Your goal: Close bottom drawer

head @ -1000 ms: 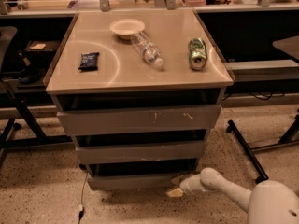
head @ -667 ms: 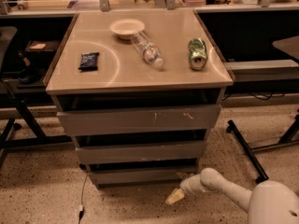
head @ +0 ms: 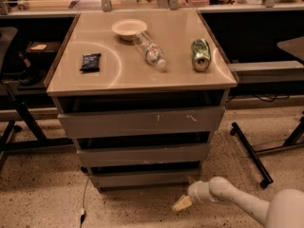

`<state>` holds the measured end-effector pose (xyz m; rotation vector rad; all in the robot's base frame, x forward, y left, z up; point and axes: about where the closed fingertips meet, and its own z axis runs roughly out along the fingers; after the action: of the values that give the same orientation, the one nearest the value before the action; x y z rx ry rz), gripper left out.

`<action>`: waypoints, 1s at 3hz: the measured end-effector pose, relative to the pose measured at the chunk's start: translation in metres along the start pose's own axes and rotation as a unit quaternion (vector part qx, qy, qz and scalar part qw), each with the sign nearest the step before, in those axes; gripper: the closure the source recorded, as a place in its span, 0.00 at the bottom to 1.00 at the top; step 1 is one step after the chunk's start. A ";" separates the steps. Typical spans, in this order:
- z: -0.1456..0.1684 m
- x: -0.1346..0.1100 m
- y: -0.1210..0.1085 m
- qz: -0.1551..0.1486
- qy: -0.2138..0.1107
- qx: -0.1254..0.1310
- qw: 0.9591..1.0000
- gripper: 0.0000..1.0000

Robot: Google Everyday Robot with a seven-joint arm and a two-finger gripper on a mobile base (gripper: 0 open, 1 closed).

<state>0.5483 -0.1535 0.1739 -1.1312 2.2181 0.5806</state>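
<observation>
The bottom drawer [head: 145, 178] is the lowest, narrowest grey front of the cabinet; its plain panel sits nearly flush, with a thin dark gap above it. My gripper [head: 182, 203] is low near the floor, just in front of and below the drawer's right end, on a white arm [head: 228, 196] that comes in from the lower right. It stands a little off the panel.
Above are the medium drawer [head: 142, 155] and the widest scratched drawer [head: 141, 121]. The tan cabinet top [head: 118, 75] holds a white bowl [head: 129, 28], a lying plastic bottle [head: 149, 51], a green can [head: 200, 54] and a dark packet [head: 90, 62]. A rolling stand leg [head: 251, 155] is at right.
The bottom drawer has gone from pulled out to nearly flush with the cabinet. My gripper has then drawn slightly back from the panel.
</observation>
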 end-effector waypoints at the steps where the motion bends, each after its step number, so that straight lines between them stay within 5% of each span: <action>1: -0.121 0.077 -0.034 0.073 0.036 0.119 0.989 0.00; 2: -0.268 0.160 -0.046 0.199 0.073 0.247 0.946 0.00; 3: -0.330 0.180 -0.045 0.254 0.081 0.303 0.915 0.00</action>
<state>0.4032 -0.4824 0.2928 -0.2879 2.5796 -0.0373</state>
